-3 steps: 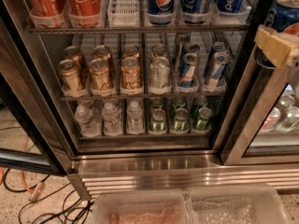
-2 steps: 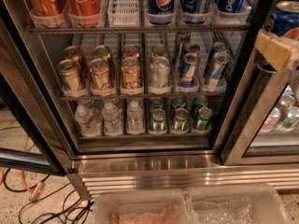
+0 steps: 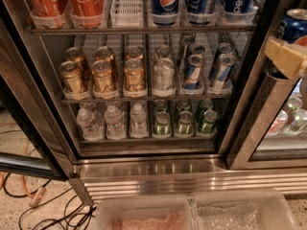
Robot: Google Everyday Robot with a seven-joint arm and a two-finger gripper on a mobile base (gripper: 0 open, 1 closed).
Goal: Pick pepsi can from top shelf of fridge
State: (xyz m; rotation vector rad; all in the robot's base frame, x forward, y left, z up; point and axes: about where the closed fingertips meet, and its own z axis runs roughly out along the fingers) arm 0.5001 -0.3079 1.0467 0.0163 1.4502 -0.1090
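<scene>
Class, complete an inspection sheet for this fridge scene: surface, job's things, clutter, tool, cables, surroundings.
Surface: top shelf, wire rack across the fridge.
Job's things: pepsi cans upright in the right lanes; another blue can at the right edge, off the shelf.
Clutter: Coca-Cola cans left, white lane tray between.
Tool: tool at the right edge, beside that blue can.
Cables: black cables and orange cable on the floor, lower left.
Surroundings: clear bins along the bottom edge.
</scene>
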